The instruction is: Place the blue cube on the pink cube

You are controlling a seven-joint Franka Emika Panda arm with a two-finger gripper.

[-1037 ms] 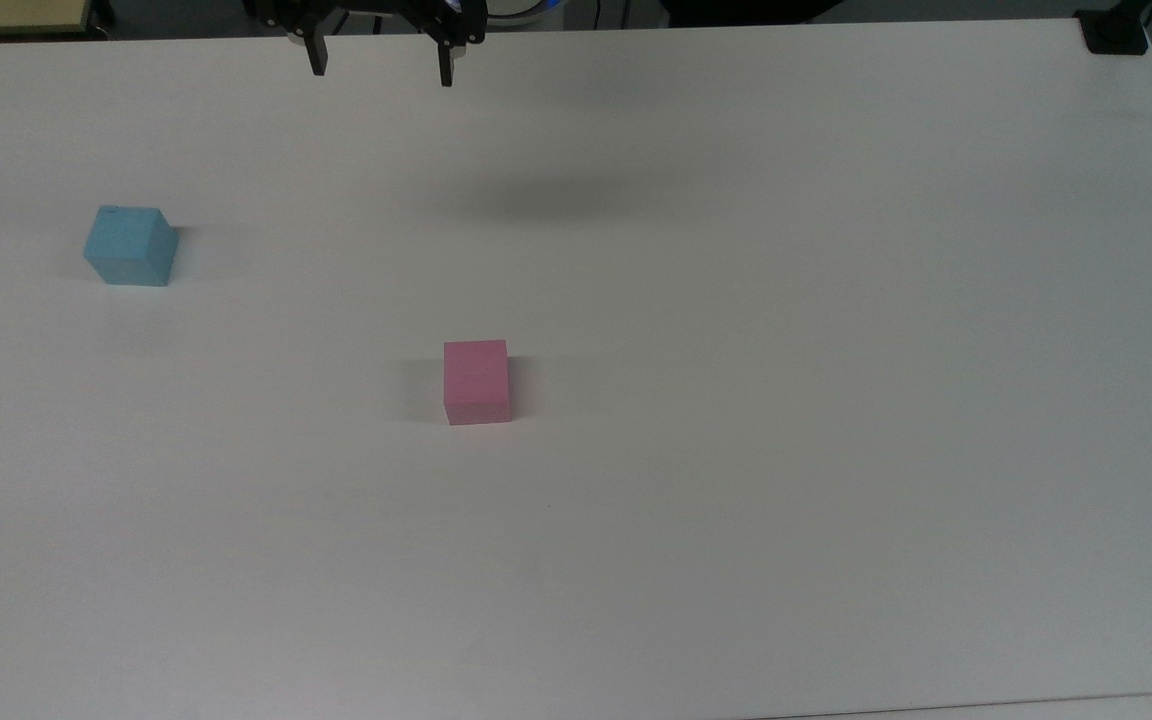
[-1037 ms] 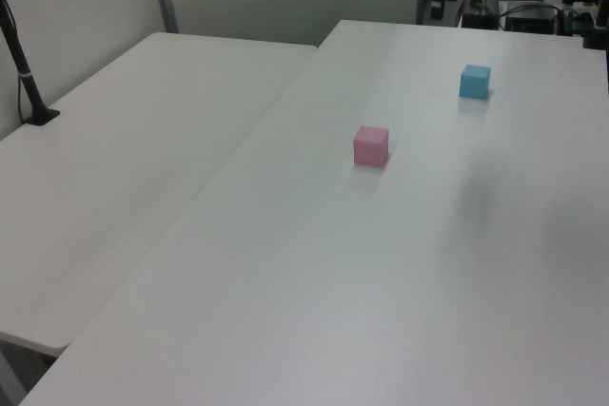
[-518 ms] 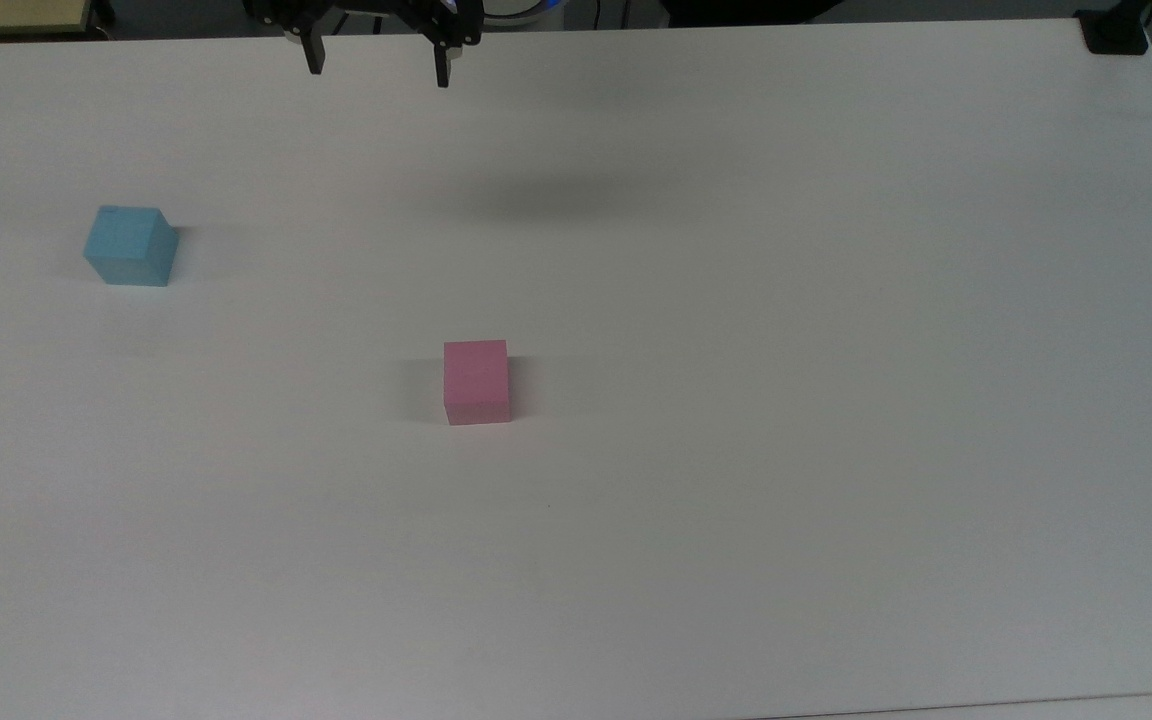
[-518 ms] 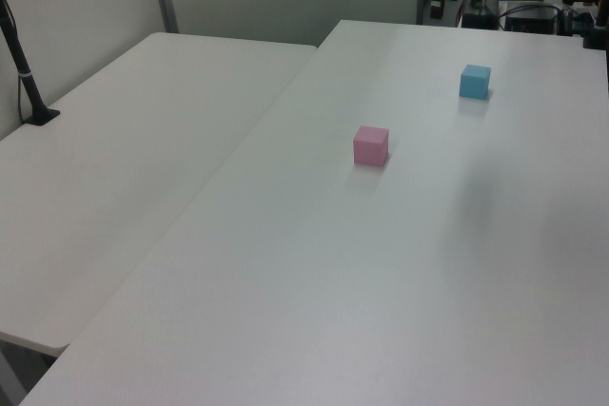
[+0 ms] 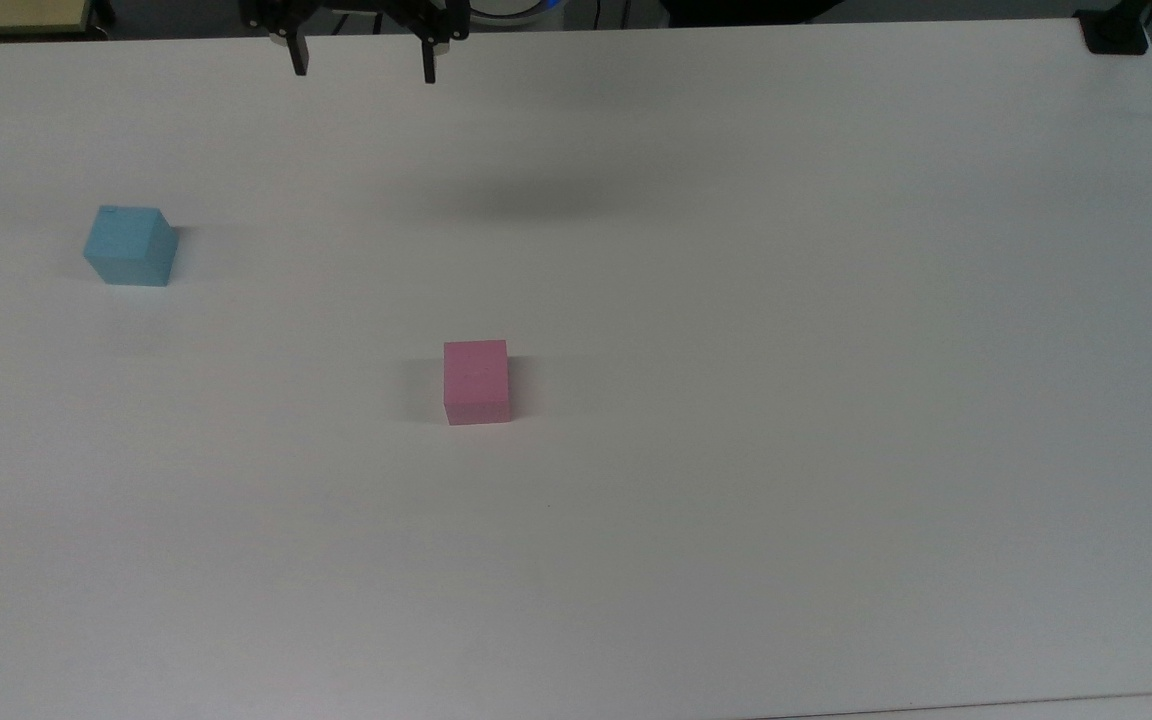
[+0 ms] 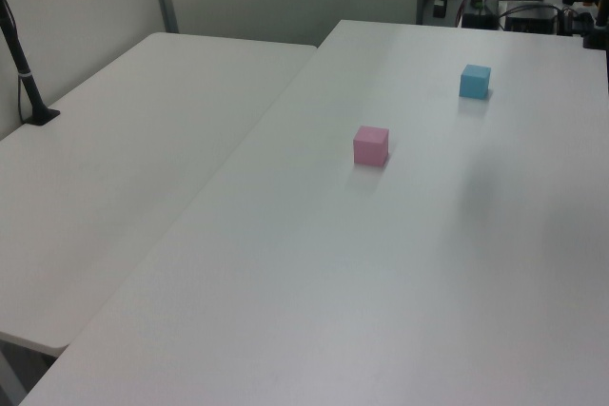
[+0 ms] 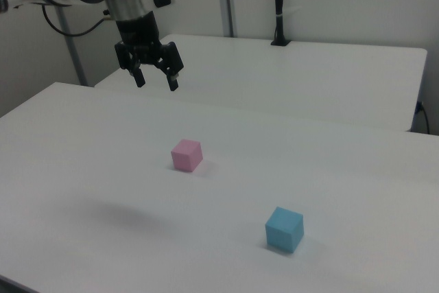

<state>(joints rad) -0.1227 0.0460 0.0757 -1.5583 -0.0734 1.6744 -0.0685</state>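
Tabletop first, from the near side of the right view: the blue cube (image 7: 285, 229) sits closest to that camera, flat on the white table (image 7: 357, 190), resting on one face with nothing touching it. In the top view the same blue cube (image 5: 130, 246) lies toward the top view's left, with a tiny dark mark at one upper edge. Further in stands the pink cube (image 7: 186, 154), also flat on the table and well apart from the blue one; the top view puts the pink cube (image 5: 476, 382) near the middle of the table (image 5: 836, 400). Neither cube has shifted over the last second.

Farthest back, the hand (image 7: 156, 81) hangs high above the table, empty, its two dark fingers spread wide and pointing down. In the top view the hand (image 5: 363, 70) sits at the far table edge, and over the last second it has slid a little toward the top view's left and slightly away from the camera, while its soft shadow remains on the table.

That drift reads as the start of the approach to the blue cube: nothing is grasped yet and the whole task lies ahead. The hand probably needs more travel toward the top view's left, then a descent with the fingers straddling the cube's sides.
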